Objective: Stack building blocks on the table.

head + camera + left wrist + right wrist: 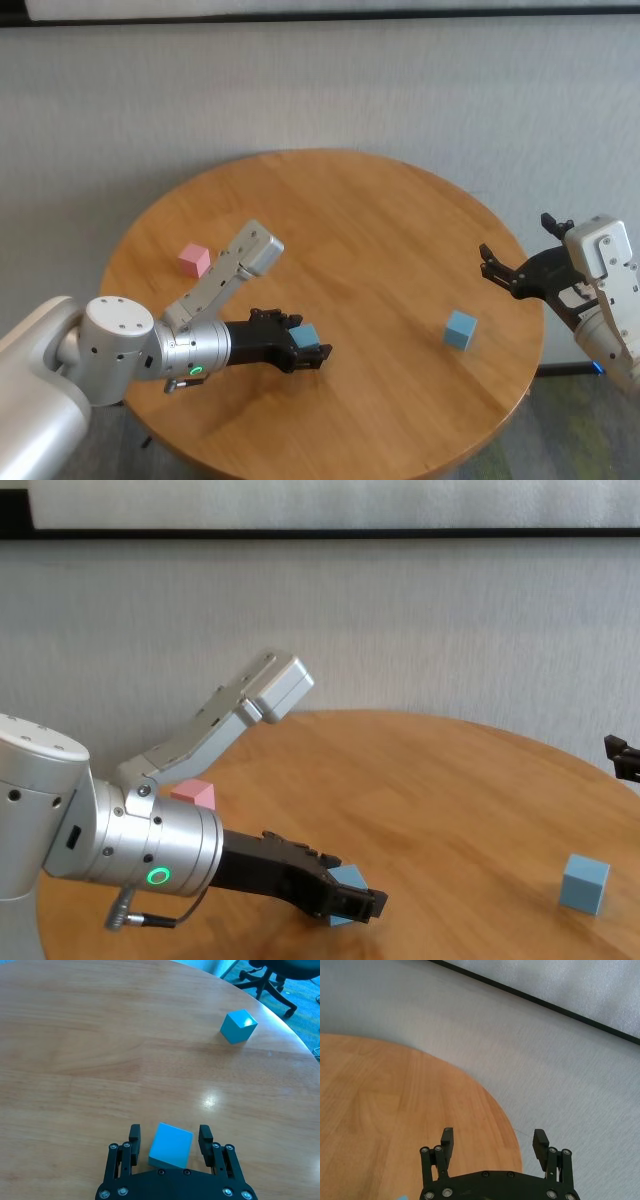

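One light blue block (pixel 171 1146) sits between the left end effector's (pixel 170 1141) fingers.

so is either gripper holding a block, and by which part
The left gripper brackets a light blue block by two opposite side faces; it is not clamped. The right gripper is open and holds nothing.

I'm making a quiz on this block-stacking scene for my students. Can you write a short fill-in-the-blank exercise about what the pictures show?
1. The left gripper has a ____ block between its fingers.
2. The block lying behind the left arm, the pink block, is coloured ____.
3. The right gripper, at the table's edge, holds ____.
4. The free light blue block lies nearer the ____ gripper.

Missing words: light blue; pink; nothing; right
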Tool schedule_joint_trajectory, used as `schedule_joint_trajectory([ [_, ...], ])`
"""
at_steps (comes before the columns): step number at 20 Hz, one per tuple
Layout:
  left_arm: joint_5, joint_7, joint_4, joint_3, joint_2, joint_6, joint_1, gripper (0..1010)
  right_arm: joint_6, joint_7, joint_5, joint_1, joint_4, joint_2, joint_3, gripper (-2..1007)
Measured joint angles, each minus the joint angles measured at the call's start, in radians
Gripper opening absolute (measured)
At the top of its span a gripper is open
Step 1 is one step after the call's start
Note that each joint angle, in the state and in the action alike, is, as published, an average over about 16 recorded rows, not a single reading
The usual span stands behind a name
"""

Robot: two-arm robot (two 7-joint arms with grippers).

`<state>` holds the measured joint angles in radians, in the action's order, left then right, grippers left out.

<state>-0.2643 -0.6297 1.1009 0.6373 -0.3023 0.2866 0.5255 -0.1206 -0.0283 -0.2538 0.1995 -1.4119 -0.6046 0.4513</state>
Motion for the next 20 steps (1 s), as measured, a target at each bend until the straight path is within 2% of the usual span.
schedule_joint_trajectory([
  [7, -0.046, -0.010, 0.068, -0.030, -0.023, -0.026, -0.034, 889, 0.000, 0.000, 0.000, 0.000, 0.000, 0.000, 0.000, 1001],
  [11, -0.074, 0.020, 0.132, -0.058, -0.041, -0.055, -0.070, 956, 0.000, 0.000, 0.000, 0.000, 0.000, 0.000, 0.000, 1001],
  [13, -0.083, 0.056, 0.169, -0.077, -0.049, -0.073, -0.093, 977, 0.000, 0.000, 0.000, 0.000, 0.000, 0.000, 0.000, 1001],
  [16, -0.086, 0.133, 0.225, -0.111, -0.053, -0.099, -0.134, 997, 0.000, 0.000, 0.000, 0.000, 0.000, 0.000, 0.000, 1000],
  [20, -0.067, 0.257, 0.286, -0.156, -0.046, -0.138, -0.188, 1001, 0.000, 0.000, 0.000, 0.000, 0.000, 0.000, 0.000, 1001],
])
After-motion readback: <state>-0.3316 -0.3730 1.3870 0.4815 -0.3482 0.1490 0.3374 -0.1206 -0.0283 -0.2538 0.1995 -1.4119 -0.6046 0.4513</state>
